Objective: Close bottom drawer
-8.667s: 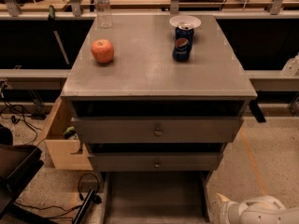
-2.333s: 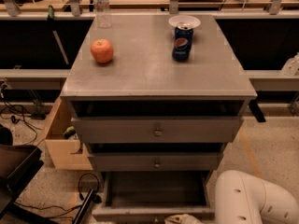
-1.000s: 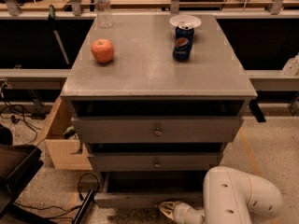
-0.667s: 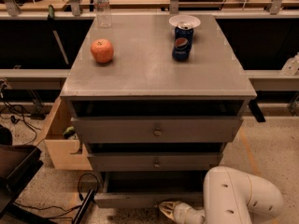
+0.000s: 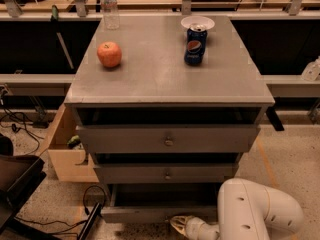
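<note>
A speckled floor point(image 5: 295, 159) holds a grey cabinet point(image 5: 165, 79); on its top are an apple point(image 5: 109, 54), a blue can point(image 5: 194, 45), a white bowl point(image 5: 197, 22) and a water bottle point(image 5: 109, 6); the bottom drawer point(image 5: 150, 214) sits lowest, pulled partly out, its long axis running left to right and its slim front facing the camera; the gripper point(image 5: 181, 225) lies just before that front, right of centre, pointing left; spread or pressed together cannot be told; contact is unclear
</note>
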